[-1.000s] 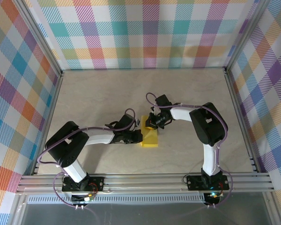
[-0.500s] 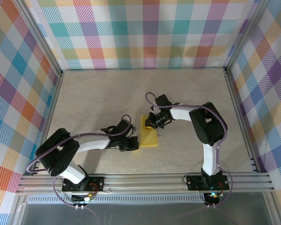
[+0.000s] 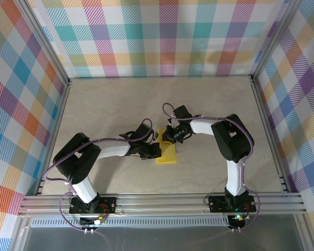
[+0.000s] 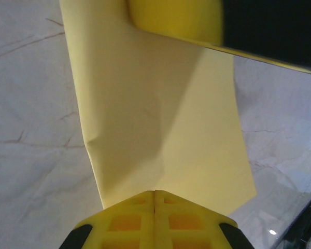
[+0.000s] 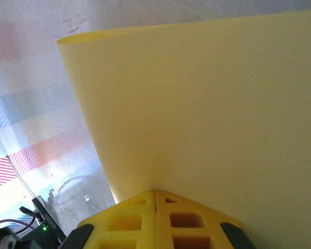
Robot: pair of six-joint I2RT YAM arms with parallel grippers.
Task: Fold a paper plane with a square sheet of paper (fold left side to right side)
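Now the paper [image 3: 168, 155] lies in the middle of the table [image 3: 110, 104]. The left end effector [image 3: 155, 150] moves shut over its left edge and the right end effector [image 3: 168, 137] presses down on its far end, likely so it cannot slide while folding.

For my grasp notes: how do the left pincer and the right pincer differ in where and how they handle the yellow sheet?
The left pincer moves over the sheet of paper near its left edge; the right pincer presses down on its far part. Near the left pincer the sheet lies fairly flat; near the right pincer it curls upward. Both pincers look shut over the sheet, fingers pressed together.
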